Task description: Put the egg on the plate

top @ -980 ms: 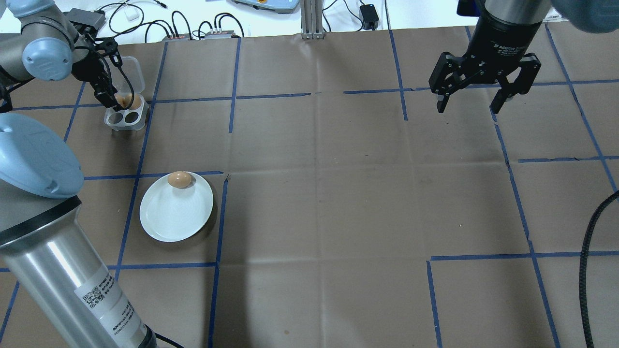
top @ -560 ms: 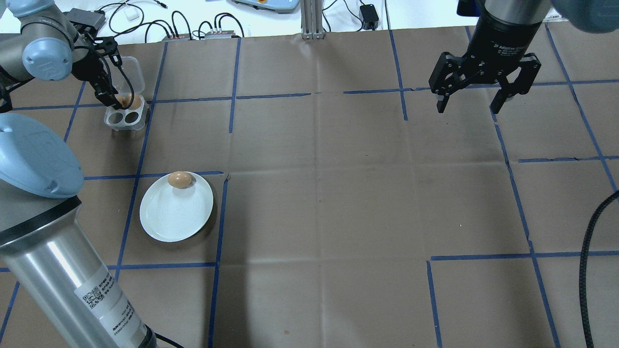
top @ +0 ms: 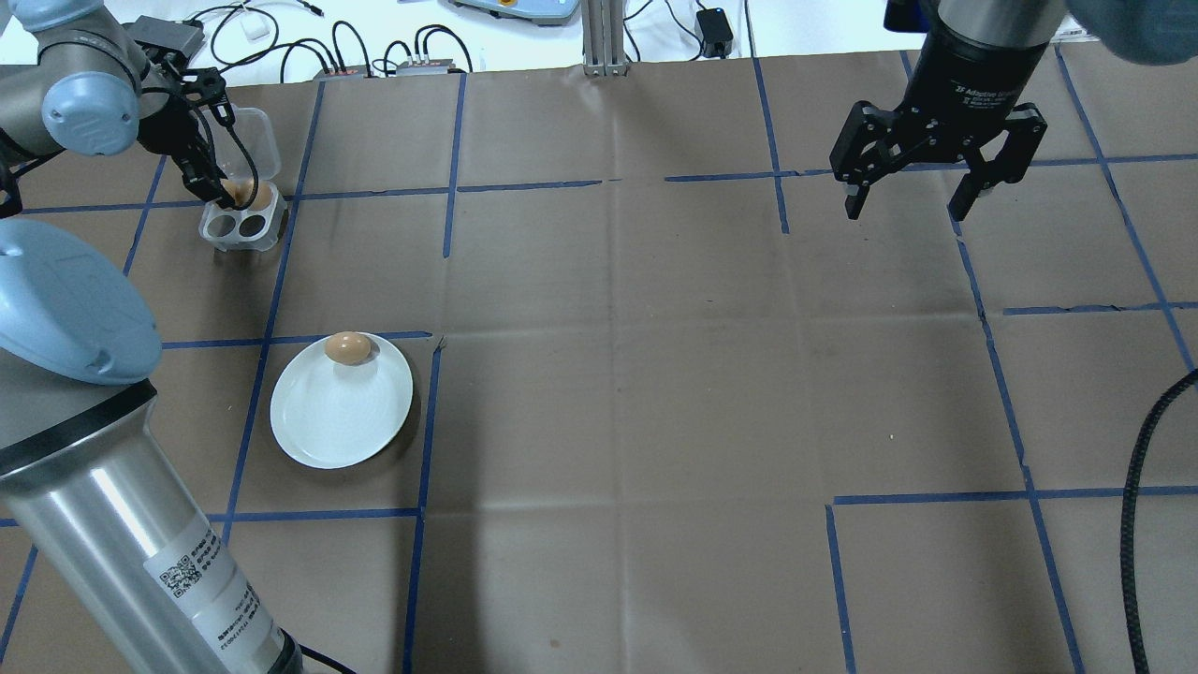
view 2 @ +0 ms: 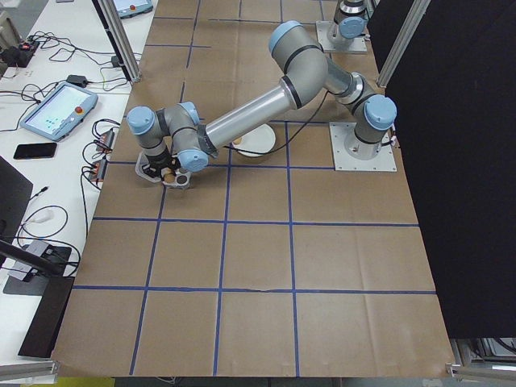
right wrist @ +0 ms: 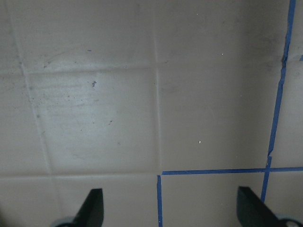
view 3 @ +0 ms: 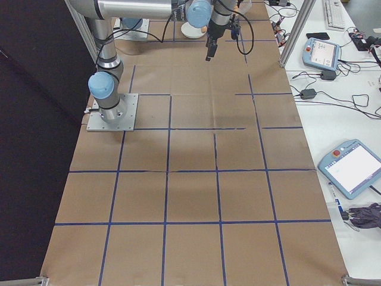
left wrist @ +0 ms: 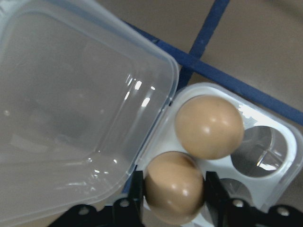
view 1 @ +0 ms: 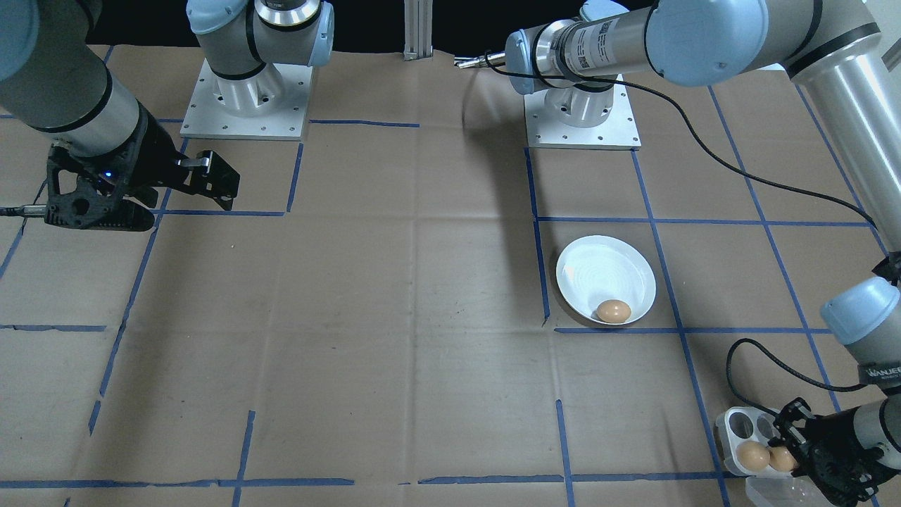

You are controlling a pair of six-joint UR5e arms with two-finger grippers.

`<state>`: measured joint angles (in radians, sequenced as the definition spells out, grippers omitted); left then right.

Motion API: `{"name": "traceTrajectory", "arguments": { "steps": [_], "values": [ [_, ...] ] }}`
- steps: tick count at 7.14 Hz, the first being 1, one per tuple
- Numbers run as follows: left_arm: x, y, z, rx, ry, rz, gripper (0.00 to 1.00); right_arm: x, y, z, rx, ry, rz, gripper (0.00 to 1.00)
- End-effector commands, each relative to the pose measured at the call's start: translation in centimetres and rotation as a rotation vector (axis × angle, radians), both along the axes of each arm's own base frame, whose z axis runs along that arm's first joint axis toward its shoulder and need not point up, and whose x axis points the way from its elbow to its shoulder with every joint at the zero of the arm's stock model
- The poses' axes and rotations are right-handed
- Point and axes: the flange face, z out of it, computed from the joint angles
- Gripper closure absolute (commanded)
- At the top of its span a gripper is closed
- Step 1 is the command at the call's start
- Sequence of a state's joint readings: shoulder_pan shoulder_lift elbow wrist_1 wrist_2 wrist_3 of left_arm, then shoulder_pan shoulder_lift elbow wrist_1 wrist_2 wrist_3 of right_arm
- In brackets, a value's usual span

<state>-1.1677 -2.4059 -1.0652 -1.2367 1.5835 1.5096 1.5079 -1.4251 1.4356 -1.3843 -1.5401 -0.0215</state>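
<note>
Overhead exterior shows one egg (top: 347,348) lying on the plate (top: 339,421) at its far rim. Two more eggs sit in the egg tray (left wrist: 279,163); the left end effector (left wrist: 173,198) pinches one egg (left wrist: 174,187). The right end effector (top: 906,198) hangs spread above bare tabletop (top: 655,374).

The left tool (left wrist: 173,189) is cut off by the wrist view's bottom edge; its grip on the egg (left wrist: 174,187) seems closed.

Brown paper table cover (top: 655,374) gridded with blue tape lines (top: 449,140). Black cables (top: 356,42) and a small black power adapter (top: 714,23) along the far white edge. Side bench: blue-rimmed tablet-like pendant (view 2: 58,109), flat black phone (view 2: 35,150).
</note>
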Motion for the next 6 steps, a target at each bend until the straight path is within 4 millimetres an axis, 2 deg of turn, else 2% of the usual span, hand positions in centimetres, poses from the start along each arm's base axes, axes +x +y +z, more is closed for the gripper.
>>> {"name": "traceTrajectory", "arguments": {
  "steps": [1, 3, 4, 5, 6],
  "values": [
    [-0.3, 0.2, 3.3, -0.036, -0.02, 0.004, 0.7, 0.0, 0.0, 0.0, 0.001, 0.0, 0.0, 0.0],
    [-1.1, 2.1, 8.7, -0.051, -0.027, 0.011, 0.7, 0.0, 0.0, 0.0, 0.001, 0.0, 0.0, 0.0],
    [-1.6, 3.2, 10.7, -0.028, -0.016, 0.071, 0.7, 0.0, 0.0, 0.0, 0.001, 0.0, 0.0, 0.0],
    [-2.8, 5.4, 11.8, 0.028, 0.004, 0.149, 0.7, 0.0, 0.0, 0.0, 0.001, 0.0, 0.0, 0.0],
    [-4.7, 8.5, 12.4, 0.052, 0.011, 0.224, 0.7, 0.0, 0.0, 0.0, 0.001, 0.0, 0.0, 0.0]
  ]
}}
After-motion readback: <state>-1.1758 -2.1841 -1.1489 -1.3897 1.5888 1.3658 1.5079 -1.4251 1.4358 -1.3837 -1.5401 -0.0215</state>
